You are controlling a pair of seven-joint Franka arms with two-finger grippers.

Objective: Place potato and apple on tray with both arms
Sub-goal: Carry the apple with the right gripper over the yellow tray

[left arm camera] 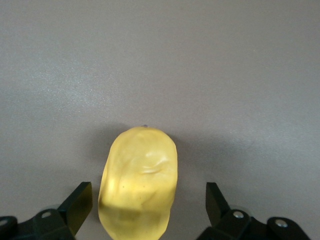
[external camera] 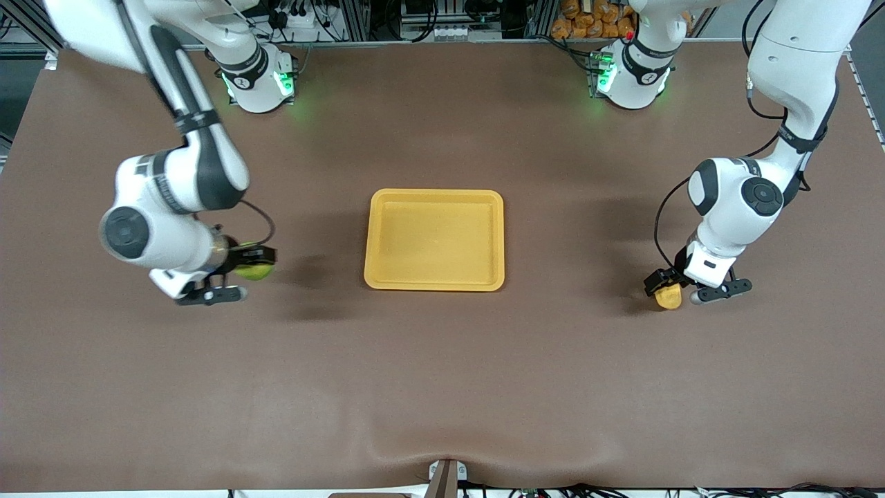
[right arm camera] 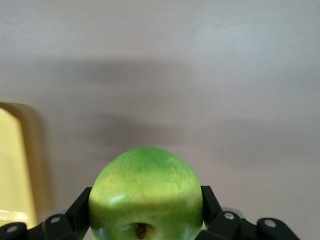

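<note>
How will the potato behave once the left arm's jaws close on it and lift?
The potato is oblong with smooth matte skin, so it probably grips firmly but could pivot if pinched off-centre. It looks solid, likely rigid. The left gripper straddles it, jaws open.

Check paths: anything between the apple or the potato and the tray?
Nothing visible. Bare table lies between the apple in the right gripper and the tray, and between the potato at the open left gripper and the tray.
</note>
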